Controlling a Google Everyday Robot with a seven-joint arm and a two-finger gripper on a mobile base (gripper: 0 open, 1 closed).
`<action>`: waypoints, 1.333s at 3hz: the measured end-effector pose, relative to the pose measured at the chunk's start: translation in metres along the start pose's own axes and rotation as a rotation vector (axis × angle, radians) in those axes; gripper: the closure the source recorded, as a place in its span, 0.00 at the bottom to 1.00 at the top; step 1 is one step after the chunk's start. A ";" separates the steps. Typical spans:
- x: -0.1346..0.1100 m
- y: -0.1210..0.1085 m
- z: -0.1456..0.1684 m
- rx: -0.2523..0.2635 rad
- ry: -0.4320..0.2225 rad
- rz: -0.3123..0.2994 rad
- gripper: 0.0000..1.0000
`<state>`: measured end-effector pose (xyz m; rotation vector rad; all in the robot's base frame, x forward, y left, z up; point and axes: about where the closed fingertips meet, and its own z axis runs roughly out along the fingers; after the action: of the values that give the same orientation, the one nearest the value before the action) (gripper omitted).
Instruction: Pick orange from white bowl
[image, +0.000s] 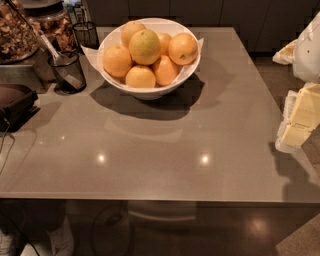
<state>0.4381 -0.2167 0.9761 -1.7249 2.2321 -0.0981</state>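
Camera view: gripper (300, 117) at the right edge, hanging just off the side of the table (165, 150), well apart from the white bowl (150, 92). How far open: fully, with nothing seen in its hold. Orange (144, 46) far left of the gripper and farther back, topmost on the heap in the white bowl, touching smaller deep-orange fruits (182, 48) around it. Round, so no long axis to line up with. Likely needed: a long reach leftward and away over the table, then down from above (flanks crowded by neighbours). Black mesh cup (67, 70) farther left still, beyond the bowl.
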 end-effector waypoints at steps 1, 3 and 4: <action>0.000 0.000 0.000 0.000 0.000 0.000 0.00; -0.028 -0.039 0.010 -0.016 -0.024 0.107 0.00; -0.059 -0.074 0.016 -0.044 -0.019 0.123 0.00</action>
<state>0.5252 -0.1785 0.9910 -1.5979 2.3364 -0.0048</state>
